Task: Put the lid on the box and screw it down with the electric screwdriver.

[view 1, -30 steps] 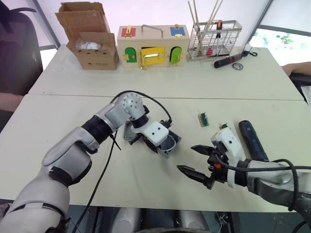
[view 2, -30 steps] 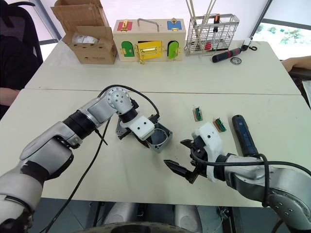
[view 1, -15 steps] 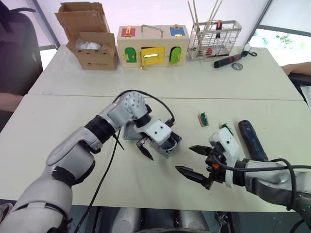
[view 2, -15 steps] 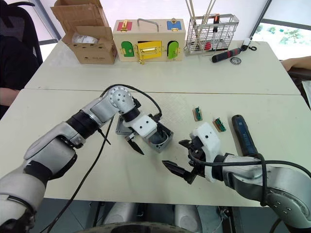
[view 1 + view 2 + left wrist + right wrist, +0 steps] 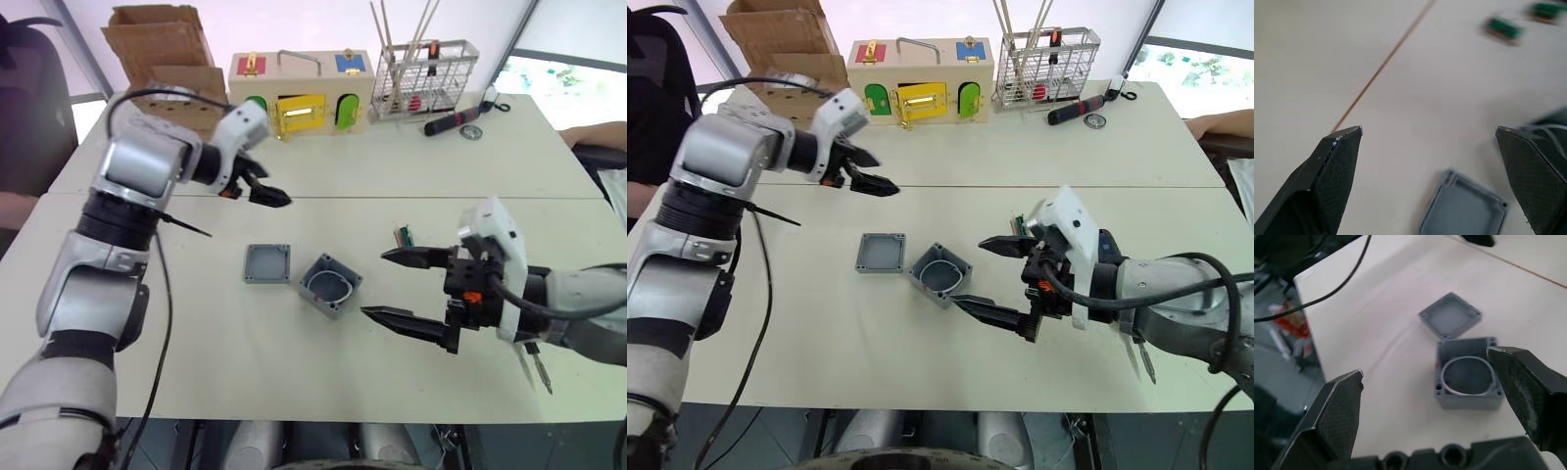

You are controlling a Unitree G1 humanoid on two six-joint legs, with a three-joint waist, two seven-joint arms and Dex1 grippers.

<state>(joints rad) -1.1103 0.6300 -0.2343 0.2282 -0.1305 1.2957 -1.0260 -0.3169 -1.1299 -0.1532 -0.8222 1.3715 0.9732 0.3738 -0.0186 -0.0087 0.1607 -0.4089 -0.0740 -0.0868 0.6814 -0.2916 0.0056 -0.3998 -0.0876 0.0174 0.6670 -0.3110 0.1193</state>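
The lid (image 5: 267, 262) lies rim-up on the table, with the deeper grey box (image 5: 330, 286) just to its right, open side up and a white wire ring inside. My left gripper (image 5: 266, 196) hovers open and empty above the table, behind and left of the lid. In the left wrist view a corner of the lid (image 5: 1464, 210) sits between its spread fingers. My right gripper (image 5: 374, 285) is open and empty just right of the box, fingers pointing at it. The right wrist view frames the box (image 5: 1466, 377) and lid (image 5: 1449, 316). A dark end of the electric screwdriver (image 5: 1105, 239) peeks from behind my right wrist.
Along the back stand a cardboard box (image 5: 162, 44), a wooden box with coloured doors (image 5: 299, 90) and a wire rack (image 5: 423, 73) with tools, with a black-and-red tool (image 5: 453, 121) beside it. A small green part (image 5: 405, 236) lies right of the box. A person's arm (image 5: 593, 137) rests at the far right.
My left gripper opened, let go of the box and lifted away to the back left. The box now sits on the table beside the lid. My right gripper rose, still open.
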